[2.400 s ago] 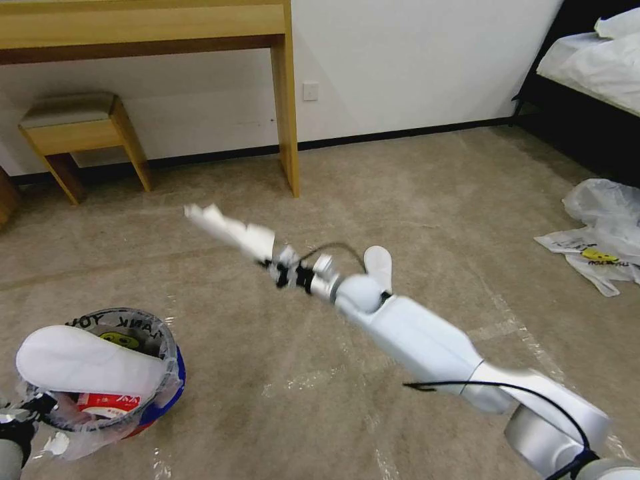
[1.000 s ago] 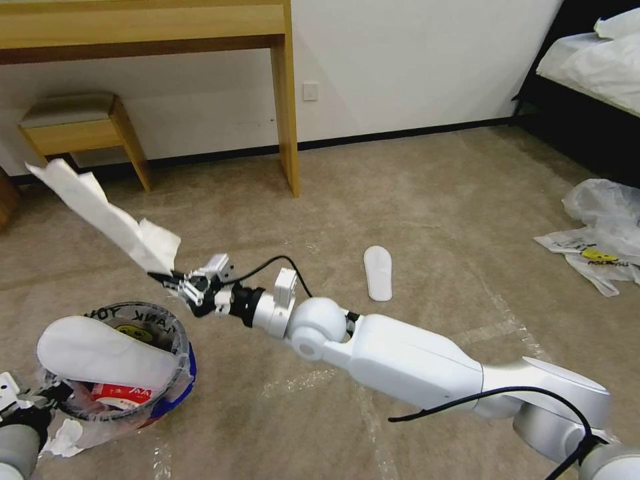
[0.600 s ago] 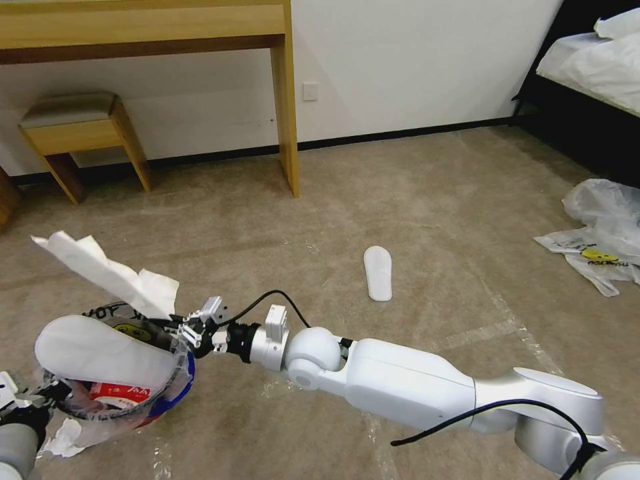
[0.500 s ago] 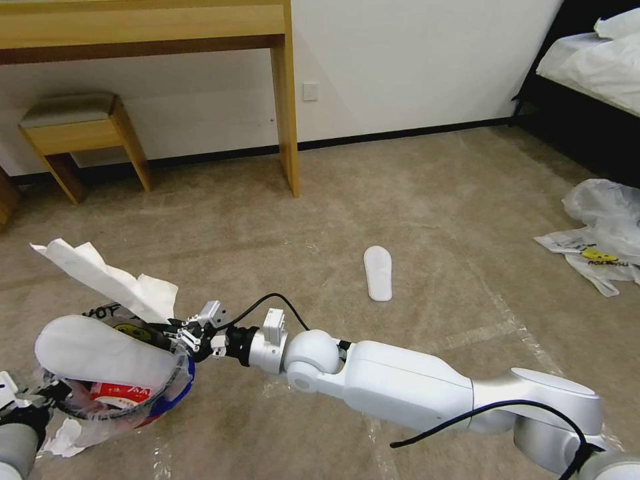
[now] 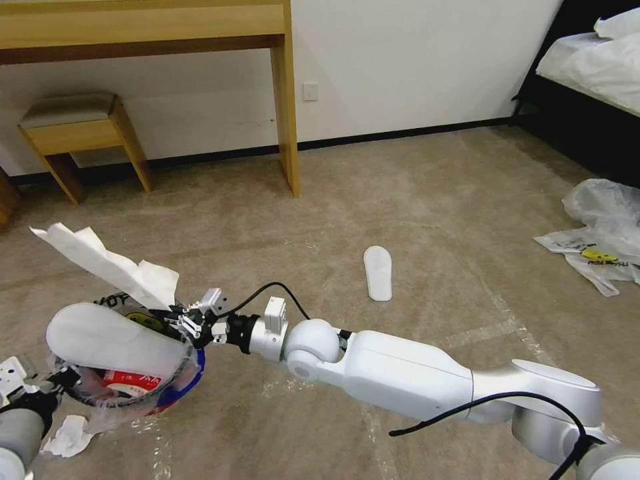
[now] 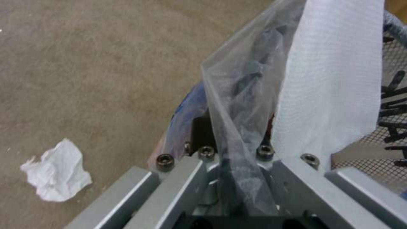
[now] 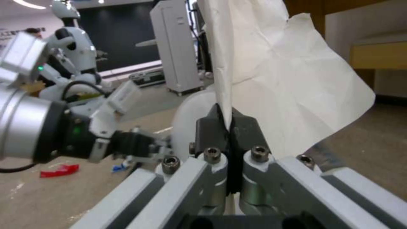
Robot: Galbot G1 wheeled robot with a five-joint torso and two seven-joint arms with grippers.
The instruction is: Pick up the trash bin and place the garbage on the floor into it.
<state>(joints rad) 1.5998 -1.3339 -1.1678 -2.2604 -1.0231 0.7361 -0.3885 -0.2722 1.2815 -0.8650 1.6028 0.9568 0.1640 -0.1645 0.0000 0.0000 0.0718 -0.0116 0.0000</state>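
- The bin (image 5: 170,393) is held at the near left, raised by the left gripper (image 5: 40,393), whose jaws are clamped on the rim and the liner (image 6: 237,105).
- A white slipper (image 5: 113,340) is laid across the mouth of the bin, and a red wrapper (image 5: 130,382) is seen beneath it; part of the task is judged done.
- A paper scrap (image 5: 67,437) is left on the floor (image 5: 413,200) just beside the bin.
- The right arm is stretched low across the body toward the left, with the right gripper (image 5: 179,319) placed at the far rim of the bin.
- The right jaws are pressed together on a corner of a white paper sheet (image 5: 107,267), which stands up and away from the bin; release into the bin is judged not yet done.
- A second slipper (image 5: 378,273) is left on the floor, well apart from the bin.
- Clear bags (image 5: 603,233) are left at the far right.
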